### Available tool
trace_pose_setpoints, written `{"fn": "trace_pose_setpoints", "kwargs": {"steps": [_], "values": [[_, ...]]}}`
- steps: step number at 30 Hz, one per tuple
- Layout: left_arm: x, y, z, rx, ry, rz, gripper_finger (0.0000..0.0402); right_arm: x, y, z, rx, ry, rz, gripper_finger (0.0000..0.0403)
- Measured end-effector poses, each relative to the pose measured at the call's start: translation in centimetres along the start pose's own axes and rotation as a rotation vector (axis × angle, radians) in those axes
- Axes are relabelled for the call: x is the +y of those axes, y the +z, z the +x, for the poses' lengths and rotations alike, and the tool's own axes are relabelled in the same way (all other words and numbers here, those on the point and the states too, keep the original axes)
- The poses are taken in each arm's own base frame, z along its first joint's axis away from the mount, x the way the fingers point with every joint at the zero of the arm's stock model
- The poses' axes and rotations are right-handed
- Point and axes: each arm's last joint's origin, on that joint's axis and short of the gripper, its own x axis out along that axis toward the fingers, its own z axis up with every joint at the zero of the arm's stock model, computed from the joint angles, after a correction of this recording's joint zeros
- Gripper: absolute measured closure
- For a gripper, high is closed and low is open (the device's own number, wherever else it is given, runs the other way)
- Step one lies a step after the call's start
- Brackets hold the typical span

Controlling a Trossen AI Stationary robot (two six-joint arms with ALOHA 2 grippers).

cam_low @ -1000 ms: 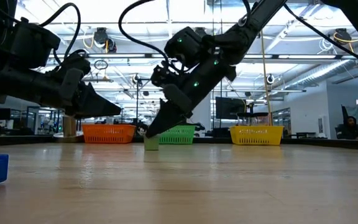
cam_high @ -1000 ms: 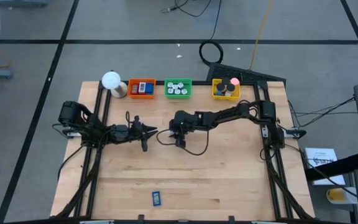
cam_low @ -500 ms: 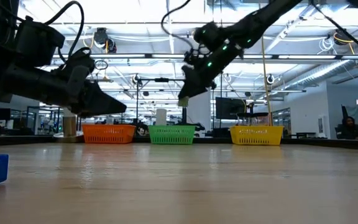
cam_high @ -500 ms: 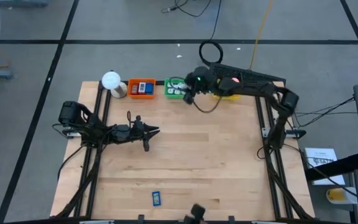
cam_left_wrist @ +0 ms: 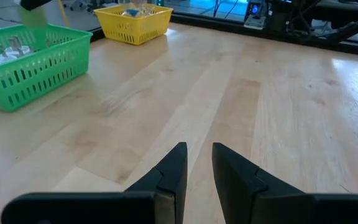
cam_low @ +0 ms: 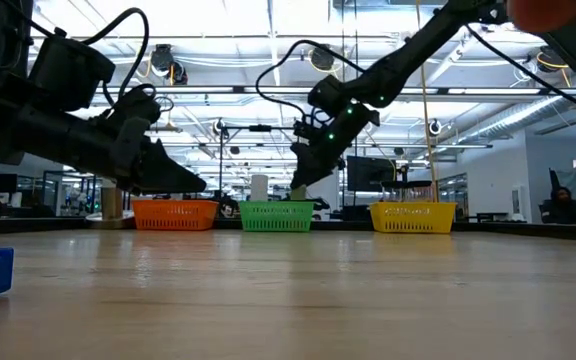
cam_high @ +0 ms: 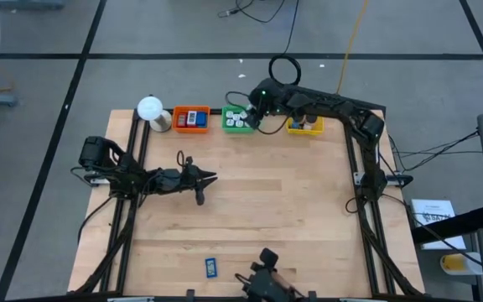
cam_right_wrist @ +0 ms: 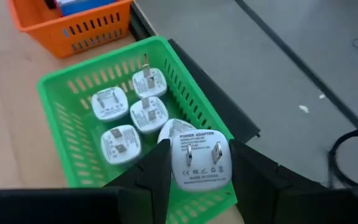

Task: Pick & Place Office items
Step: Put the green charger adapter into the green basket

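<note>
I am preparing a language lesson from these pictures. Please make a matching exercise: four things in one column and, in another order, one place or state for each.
Things:
1. white power adapter
2. blue flat piece
3. left pincer
4. white ball lamp

Places or states:
A. beside the orange tray
B. alone on the table's near edge
C. held over the green tray
D. empty, above bare wood

Pairs: 1-C, 2-B, 3-D, 4-A

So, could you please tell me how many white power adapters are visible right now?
6: one held in the right gripper above the green tray, four lying inside it, one partly hidden behind the held white adapter.
</note>
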Motion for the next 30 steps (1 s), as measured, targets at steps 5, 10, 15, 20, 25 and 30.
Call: {"fn": "trace_pose_setpoints", "kwargs": {"steps": [5, 10, 15, 20, 25, 30], "values": [[0.0, 0.0, 0.0, 0.0, 0.0, 0.004, 0.0325, 0.0, -0.8, 1.2, 0.017, 0.012, 0.006, 0.0277], [0.0, 0.0, 0.0, 0.0, 0.0, 0.003, 0.0325, 0.0, -1.6, 2.5, 0.03, 0.013, 0.007, 0.0276], [0.0, 0.0, 0.0, 0.0, 0.0, 0.003, 0.0325, -0.1, -1.8, 2.7, 0.029, 0.012, 0.013, 0.0261], [0.0, 0.0, 0.0, -0.001, 0.003, -0.002, 0.0325, 0.0, -2.2, 2.8, 0.065, 0.014, 0.016, 0.0244], [0.0, 0.0, 0.0, -0.001, 0.003, -0.005, 0.0325, 0.0, -2.3, 2.8, 0.069, 0.013, 0.032, 0.0263], [0.0, 0.0, 0.0, -0.001, 0.003, -0.005, 0.0325, 0.0, -2.0, 2.6, 0.055, 0.012, 0.031, 0.0316]]}}
